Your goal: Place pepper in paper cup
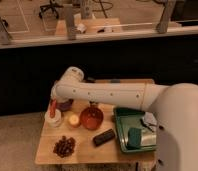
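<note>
My gripper is at the left end of the wooden table, pointing down from the white arm. It is opening around the pepper, a slim orange-red piece that stands upright. The pepper's lower end reaches the mouth of the paper cup, a short white cup at the table's left edge directly below the gripper. Whether the tip touches the cup's inside is hidden.
A dark purple bowl stands just behind the cup. A small yellow-orange fruit and an orange-red bowl lie to its right. A dark cluster, a dark bar and a green tray are nearer the front.
</note>
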Controlling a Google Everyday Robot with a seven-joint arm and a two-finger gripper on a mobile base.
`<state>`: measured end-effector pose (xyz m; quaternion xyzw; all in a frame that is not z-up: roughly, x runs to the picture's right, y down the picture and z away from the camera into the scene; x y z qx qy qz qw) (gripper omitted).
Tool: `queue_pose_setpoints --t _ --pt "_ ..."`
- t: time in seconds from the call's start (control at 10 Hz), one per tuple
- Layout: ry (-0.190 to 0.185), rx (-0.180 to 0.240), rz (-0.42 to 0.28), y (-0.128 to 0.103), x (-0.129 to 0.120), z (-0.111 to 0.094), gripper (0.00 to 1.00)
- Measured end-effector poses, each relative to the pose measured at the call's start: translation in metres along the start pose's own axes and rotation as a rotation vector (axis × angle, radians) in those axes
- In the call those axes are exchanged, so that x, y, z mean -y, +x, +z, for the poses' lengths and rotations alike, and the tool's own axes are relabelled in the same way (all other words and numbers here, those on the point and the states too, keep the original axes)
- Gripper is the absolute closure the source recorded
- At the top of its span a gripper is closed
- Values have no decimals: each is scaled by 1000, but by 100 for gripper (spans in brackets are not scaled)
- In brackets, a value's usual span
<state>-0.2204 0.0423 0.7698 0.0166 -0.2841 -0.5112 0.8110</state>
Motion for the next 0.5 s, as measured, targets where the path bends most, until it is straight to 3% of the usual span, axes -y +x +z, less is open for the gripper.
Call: queue_pose_setpoints --t 0.5 --pt "-29 -13 61 2 -4 1 20"
